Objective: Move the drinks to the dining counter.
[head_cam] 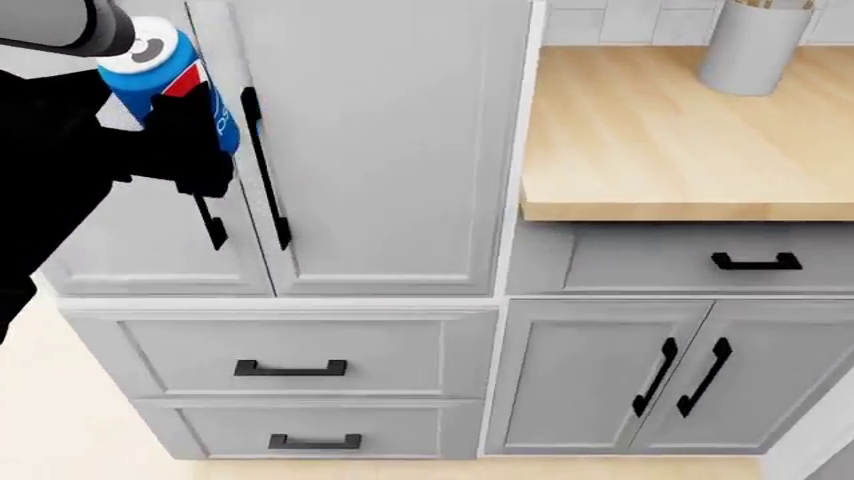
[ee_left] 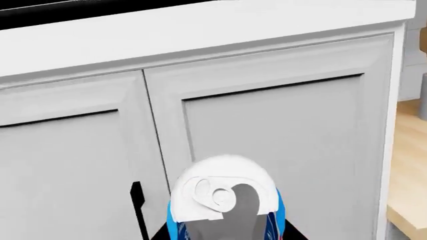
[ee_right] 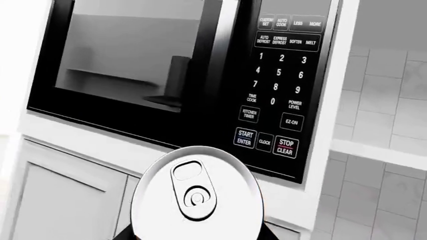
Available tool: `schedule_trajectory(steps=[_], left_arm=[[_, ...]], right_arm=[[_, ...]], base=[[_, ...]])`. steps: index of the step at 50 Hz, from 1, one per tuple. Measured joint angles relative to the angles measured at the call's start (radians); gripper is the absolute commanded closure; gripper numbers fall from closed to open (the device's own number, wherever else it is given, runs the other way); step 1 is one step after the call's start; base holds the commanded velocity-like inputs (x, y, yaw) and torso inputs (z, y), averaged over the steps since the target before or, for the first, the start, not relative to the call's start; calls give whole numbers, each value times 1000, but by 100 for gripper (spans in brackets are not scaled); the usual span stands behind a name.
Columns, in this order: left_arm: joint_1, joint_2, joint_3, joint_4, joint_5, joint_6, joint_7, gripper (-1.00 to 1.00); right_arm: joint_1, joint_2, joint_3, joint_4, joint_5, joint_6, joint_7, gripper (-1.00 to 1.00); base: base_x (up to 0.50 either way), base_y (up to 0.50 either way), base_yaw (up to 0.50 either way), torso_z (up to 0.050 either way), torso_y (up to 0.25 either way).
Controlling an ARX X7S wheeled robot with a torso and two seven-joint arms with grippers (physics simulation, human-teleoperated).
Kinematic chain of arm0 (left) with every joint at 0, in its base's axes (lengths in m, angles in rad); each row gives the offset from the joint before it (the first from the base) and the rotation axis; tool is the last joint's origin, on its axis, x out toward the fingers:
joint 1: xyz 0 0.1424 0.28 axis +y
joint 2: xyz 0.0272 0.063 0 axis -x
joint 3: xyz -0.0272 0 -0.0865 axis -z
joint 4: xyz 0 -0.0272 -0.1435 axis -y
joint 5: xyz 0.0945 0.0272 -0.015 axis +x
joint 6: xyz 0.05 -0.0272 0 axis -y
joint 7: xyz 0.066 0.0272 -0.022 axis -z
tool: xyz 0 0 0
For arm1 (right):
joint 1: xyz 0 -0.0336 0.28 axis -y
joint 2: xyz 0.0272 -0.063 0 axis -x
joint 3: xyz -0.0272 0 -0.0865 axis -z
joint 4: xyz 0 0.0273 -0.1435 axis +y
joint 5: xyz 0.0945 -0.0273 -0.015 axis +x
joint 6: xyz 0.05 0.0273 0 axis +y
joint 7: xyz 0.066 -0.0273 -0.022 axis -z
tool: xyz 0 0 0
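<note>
The blue Pepsi can [head_cam: 167, 80] is held up in front of tall grey cabinet doors, with my left gripper [head_cam: 184, 145] shut round its body. In the left wrist view its white lid and blue sides [ee_left: 223, 197] fill the space between the black fingers of the left gripper [ee_left: 227, 234]. My right gripper [ee_right: 197, 235] is shut on a second can [ee_right: 197, 197]. Only that can's silver lid shows, so I cannot tell its colour. The right gripper is out of the head view. The dining counter is out of view.
A black microwave [ee_right: 180, 65] sits close behind the right-hand can. Grey cabinet doors with black bar handles [head_cam: 263, 165] stand behind the Pepsi can, with drawers [head_cam: 291, 368] below. A tan worktop [head_cam: 641, 140] with a pale crock [head_cam: 754, 45] lies to the right.
</note>
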Motion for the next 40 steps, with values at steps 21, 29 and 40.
schedule_trajectory(steps=[21,29,40], left_arm=[[4,-5,9,2,5,11,7,100],[3,-7,13,3,4,15,7,100],[4,-13,16,2,3,22,9,100]], right_arm=[[2,5,0,-15,-10,11,-2,100],[3,8,1,-17,-13,15,1,100],[-1,7,1,-16,-17,16,2,100]], base=[[0,500,0,1,0],[-1,500,0,0,0],[-1,500,0,0,0]])
